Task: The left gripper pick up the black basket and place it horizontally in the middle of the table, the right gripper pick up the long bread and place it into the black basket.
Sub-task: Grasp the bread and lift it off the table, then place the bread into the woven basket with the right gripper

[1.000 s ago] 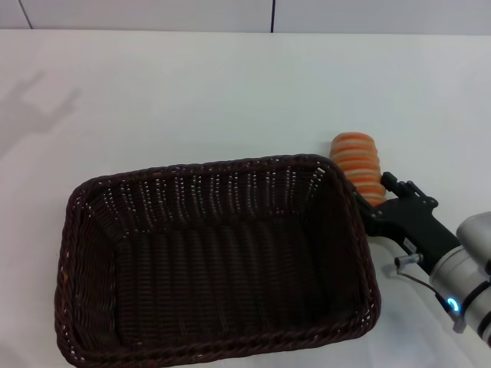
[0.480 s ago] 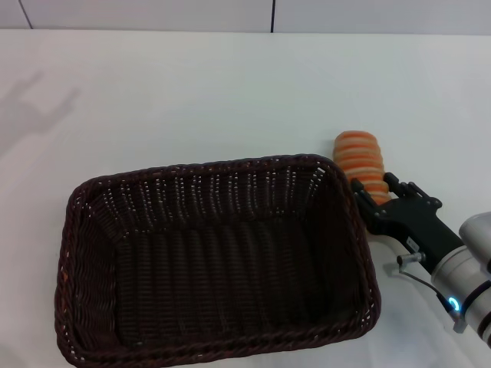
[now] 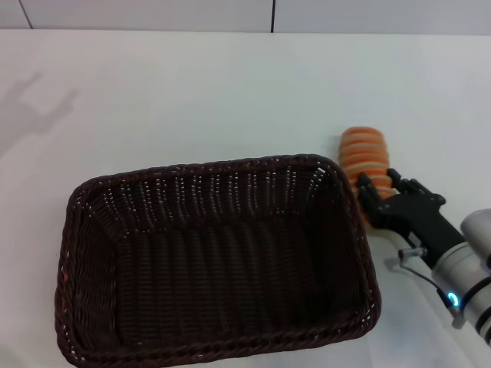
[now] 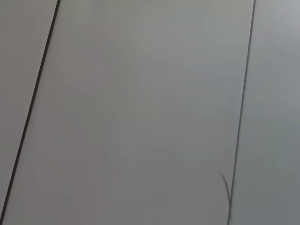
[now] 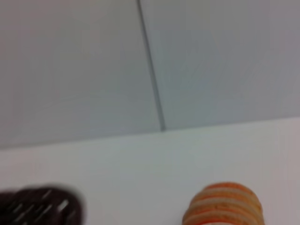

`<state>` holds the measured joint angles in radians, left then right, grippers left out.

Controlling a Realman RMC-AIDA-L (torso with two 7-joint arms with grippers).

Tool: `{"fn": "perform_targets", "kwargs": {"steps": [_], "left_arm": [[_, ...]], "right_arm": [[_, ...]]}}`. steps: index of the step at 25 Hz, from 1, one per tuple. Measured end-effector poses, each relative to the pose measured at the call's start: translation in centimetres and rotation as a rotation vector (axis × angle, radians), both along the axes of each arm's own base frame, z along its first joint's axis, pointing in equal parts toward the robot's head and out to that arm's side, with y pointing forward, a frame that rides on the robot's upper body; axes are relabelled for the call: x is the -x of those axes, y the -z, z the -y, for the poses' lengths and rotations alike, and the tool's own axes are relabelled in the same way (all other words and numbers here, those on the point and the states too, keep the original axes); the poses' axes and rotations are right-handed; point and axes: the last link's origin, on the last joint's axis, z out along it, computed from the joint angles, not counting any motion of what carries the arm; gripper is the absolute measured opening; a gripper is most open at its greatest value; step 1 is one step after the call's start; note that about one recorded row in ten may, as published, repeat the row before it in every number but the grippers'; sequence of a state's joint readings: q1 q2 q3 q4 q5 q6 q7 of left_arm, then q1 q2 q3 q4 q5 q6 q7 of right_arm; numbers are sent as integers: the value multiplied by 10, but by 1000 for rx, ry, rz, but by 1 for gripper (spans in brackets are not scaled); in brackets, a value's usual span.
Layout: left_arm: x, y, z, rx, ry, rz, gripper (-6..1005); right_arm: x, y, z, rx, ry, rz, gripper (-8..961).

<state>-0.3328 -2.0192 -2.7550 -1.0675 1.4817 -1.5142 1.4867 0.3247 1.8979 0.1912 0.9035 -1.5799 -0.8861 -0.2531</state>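
One basket (image 3: 207, 261), one bread (image 3: 364, 156)

Background only: grey panelled wall (image 3: 153, 14) runs along the far edge of the surface, split by a dark vertical seam (image 3: 273, 15) right of centre and a second seam (image 3: 25, 13) at far left. Faint forked shadow (image 3: 34, 103) falls on the white surface, far left

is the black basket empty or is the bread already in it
Empty. The black basket shows only bare wicker inside; the long bread lies outside its right end on the table, with the right gripper at it.
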Motion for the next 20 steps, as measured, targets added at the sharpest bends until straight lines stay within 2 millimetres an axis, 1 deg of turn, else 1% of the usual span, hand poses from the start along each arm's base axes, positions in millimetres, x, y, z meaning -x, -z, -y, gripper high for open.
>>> {"fn": "perform_targets", "kwargs": {"steps": [3,5,8,11,16,20], "left_arm": [[0,0,0,-1,0,-1,867],[0,0,0,-1,0,-2,867],[0,0,0,-1,0,-2,867],[0,-1,0,-1,-1,0,867],[0,-1,-1,0,-2,2,867],[-2,0,-3,3,1,2,867]], "right_arm": [[-2,-10,2,-92,16,-24,508],[1,-21,7,-181,-12,-42,491],[11,-34,21,-290,-93,-68,465],[23,-45,39,-396,-186,-95,415],[46,-51,63,-451,-347,-150,369],[65,-45,75,-415,-465,-196,352]]}}
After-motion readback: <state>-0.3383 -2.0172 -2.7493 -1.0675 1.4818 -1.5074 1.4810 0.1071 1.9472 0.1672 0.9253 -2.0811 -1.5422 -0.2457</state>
